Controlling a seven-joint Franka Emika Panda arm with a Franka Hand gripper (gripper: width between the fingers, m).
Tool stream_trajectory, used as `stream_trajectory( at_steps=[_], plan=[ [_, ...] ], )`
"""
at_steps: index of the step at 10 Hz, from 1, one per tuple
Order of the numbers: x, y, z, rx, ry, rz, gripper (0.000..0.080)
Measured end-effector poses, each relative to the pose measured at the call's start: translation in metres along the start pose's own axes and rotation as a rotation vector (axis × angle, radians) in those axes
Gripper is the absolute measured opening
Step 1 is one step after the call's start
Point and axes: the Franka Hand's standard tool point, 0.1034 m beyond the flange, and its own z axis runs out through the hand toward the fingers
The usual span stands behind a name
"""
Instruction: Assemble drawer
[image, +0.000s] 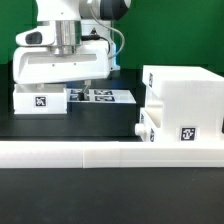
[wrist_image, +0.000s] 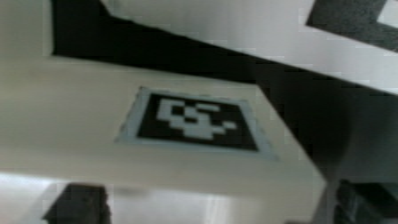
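At nine o'clock in the exterior view, the gripper (image: 63, 88) hung low over a small white tray (image: 40, 101) (wrist_image: 89, 110) on the black table (image: 100, 122), and one of its fingers showed just at the tray's three o'clock. In the wrist view the tray's square tag (wrist_image: 192, 118) sat mid-frame, with two dark fingertips (wrist_image: 80, 205) wide apart and the tray's white face between them; whether they gripped it could not be told. Just at the tray's three o'clock lay the marker board (image: 100, 97). Farther toward three o'clock stood the boxy drawer housing (image: 185, 95), with a small white part (image: 146, 127) against its eight o'clock corner. Across six o'clock ran the long white rail (image: 110, 153).
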Motion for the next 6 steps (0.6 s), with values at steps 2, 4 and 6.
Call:
stream_trajectory(
  at_steps=[2, 4, 6],
  plan=[
    [0.0008, -0.0009, 0.0, -0.001, 0.001, -0.003, 0.0372],
    [0.0012, -0.0019, 0.0001, 0.0, 0.001, -0.005, 0.0185],
    [0.0011, -0.0019, 0.0001, 0.0, 0.001, -0.006, 0.004]
  ],
)
